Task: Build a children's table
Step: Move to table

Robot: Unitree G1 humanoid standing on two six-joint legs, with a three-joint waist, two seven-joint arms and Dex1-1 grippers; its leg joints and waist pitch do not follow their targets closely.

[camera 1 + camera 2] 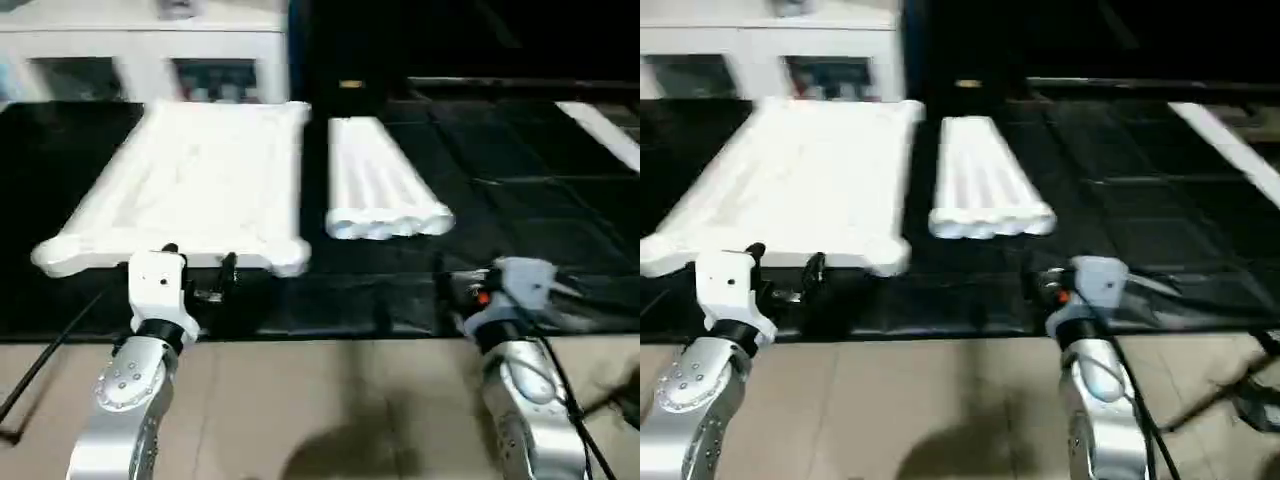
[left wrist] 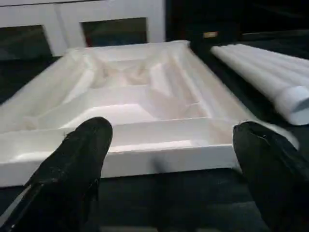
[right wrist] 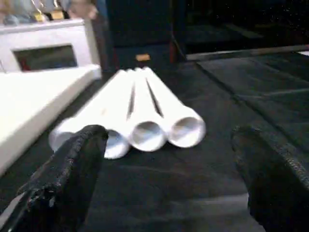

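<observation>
The right claw (image 3: pixel 166 179) stood wide open and empty, its two black fingers (image 3: pixel 72 179) framing the white tube legs (image 3: pixel 145 116), which lay side by side on the black mat (image 3: pixel 231 101) with open ends toward it. The tabletop's edge (image 3: pixel 34 106) lay beside them, a white cabinet (image 3: pixel 48 43) behind.

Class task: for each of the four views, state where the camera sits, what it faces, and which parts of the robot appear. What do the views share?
Left eye: head, looking down at tabletop and legs; both forearms show.
Right eye: same scene, slightly shifted.
Left wrist: on the left arm, facing the tabletop's ribbed underside; left gripper jaws open.
Right wrist: on the right arm, facing the legs' open ends; right gripper jaws open.
All four share tabletop and legs.
</observation>
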